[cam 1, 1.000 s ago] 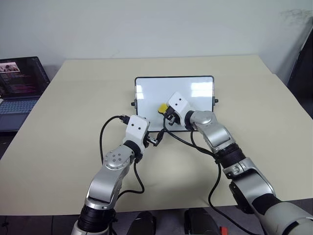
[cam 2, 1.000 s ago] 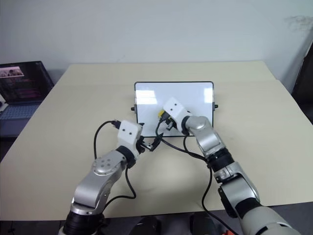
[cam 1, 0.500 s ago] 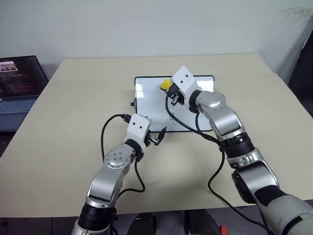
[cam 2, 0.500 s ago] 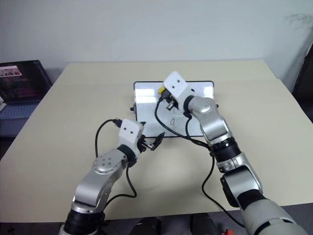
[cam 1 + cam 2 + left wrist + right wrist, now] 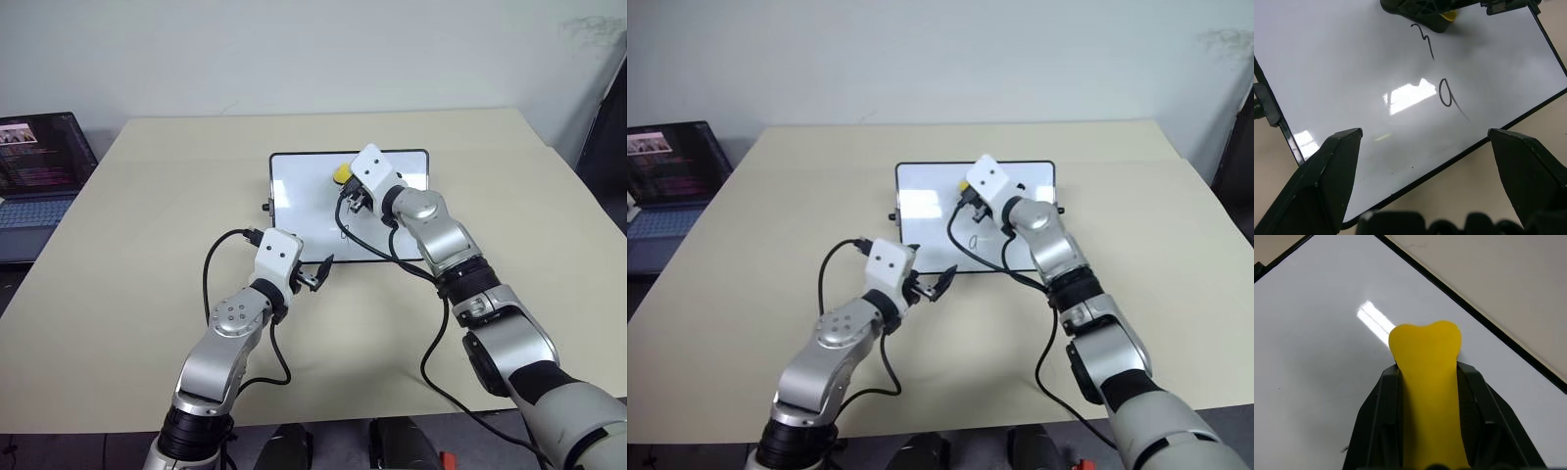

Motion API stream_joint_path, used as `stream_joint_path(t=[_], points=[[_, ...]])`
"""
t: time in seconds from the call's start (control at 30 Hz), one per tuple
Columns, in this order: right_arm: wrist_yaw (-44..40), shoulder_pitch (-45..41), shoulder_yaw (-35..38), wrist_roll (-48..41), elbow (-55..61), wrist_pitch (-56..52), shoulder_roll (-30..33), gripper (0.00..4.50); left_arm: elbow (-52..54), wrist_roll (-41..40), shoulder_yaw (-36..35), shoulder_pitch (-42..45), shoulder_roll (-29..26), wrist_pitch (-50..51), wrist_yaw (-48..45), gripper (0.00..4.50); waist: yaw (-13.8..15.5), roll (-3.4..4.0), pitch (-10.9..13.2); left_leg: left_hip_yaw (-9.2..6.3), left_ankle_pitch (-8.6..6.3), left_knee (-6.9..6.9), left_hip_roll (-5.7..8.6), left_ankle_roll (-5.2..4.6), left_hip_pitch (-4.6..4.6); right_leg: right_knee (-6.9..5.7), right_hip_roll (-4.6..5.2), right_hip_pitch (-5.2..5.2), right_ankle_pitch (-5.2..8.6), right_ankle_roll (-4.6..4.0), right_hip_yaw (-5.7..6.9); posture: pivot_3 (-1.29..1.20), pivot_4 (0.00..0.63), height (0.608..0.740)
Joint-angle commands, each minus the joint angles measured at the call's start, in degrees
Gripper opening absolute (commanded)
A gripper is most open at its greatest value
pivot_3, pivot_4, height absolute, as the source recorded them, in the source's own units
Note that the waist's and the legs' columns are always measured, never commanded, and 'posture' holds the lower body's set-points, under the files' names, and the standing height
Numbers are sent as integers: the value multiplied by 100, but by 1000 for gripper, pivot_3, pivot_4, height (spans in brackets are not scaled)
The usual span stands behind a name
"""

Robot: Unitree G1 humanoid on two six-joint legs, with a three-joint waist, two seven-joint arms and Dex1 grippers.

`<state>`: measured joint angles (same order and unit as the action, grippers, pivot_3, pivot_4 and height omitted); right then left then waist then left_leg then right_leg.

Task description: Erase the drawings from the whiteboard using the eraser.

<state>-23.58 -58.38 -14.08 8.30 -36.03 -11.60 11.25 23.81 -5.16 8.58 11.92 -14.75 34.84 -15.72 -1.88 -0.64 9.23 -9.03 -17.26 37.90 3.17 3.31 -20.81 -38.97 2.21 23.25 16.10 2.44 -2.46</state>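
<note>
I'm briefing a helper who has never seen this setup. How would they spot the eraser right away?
Start at the beige table and find the black-framed whiteboard lying at its middle. Over the board's far part, the right gripper is shut on the eraser. It is a small yellow block, the only bright-coloured thing among white board, dark marks and black fingers.

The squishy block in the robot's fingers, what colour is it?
Bright yellow eraser, best seen in the right wrist view.

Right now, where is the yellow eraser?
The eraser is pinched in the right gripper, over the far part of the whiteboard, just beyond the remaining drawings.
</note>
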Motion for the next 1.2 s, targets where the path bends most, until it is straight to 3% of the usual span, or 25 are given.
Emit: stream_joint_path(t=[0.03,0.6,0.9,1.2], points=[[75,-66,53,131,-145,54,79,1123,254,22,23,31,14,-17,-1,4500,0,0,0,0,0,0,0,-1,0,-1,0,0,0,0,1,0,150,740],[-677,878,-290,132,757,-957,-98,1123,318,38,-40,16,-18,37,45,4500,-12,-1,-5,0,1,1,-2,-2,12,-5,-1,-9,-1,0,0,0,150,740],[-677,815,-176,98,886,-1122,-88,1123,283,37,-34,20,12,27,73,4500,-5,-1,-5,-4,4,1,-1,-5,13,-5,-1,-10,-7,-2,3,0,150,740],[-402,702,320,-216,2107,-1512,-69,1123,154,24,8,96,28,-49,12,4500,8,0,0,-10,11,-1,0,8,-5,0,0,1,-8,-2,6,0,150,740]])
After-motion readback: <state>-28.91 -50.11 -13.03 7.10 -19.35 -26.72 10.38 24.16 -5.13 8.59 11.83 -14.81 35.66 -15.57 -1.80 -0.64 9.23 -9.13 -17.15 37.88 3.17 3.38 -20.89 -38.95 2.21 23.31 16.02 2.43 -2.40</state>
